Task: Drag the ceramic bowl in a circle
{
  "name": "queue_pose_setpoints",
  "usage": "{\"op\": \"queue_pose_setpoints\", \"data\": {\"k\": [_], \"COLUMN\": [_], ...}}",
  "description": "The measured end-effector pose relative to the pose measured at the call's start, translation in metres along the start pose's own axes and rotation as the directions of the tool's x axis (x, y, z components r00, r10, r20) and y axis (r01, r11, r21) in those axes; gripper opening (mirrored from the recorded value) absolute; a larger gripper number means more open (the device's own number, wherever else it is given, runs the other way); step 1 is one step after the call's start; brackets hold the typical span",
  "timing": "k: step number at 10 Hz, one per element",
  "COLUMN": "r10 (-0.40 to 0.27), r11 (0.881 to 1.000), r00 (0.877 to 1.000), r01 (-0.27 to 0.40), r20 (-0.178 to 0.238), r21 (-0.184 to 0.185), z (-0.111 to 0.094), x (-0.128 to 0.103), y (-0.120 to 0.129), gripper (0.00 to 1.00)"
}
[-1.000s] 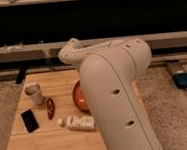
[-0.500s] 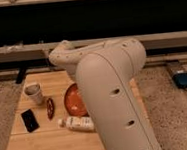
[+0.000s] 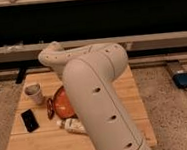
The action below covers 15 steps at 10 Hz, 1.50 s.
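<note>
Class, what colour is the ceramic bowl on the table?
Orange-red, in the camera view: the bowl sits partly behind the arm. The tool is hidden, somewhere behind that arm.

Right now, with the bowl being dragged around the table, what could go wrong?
The ceramic bowl sits close against a dark reddish item on its left and a white tube in front; continued dragging could shove either one. The cup also stands nearby and might get tipped. The tool is hidden behind the arm, so its contact with the bowl can't be checked.
</note>
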Motion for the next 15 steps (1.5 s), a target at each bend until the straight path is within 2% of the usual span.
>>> {"op": "queue_pose_setpoints", "data": {"k": [4,7,10,15], "r10": [0.029,0.083,0.125,0.144], "r11": [1.000,0.996,0.992,0.985], "r00": [1.000,0.996,0.992,0.989], "r01": [-0.029,-0.082,-0.125,-0.146], "r20": [-0.005,0.016,0.030,0.026], "r21": [-0.012,-0.022,-0.017,0.095], "z": [0.006,0.012,0.022,0.049], "x": [0.040,0.046,0.026,-0.034], "y": [0.053,0.089,0.108,0.098], "gripper": [0.00,0.00,0.00,0.00]}}
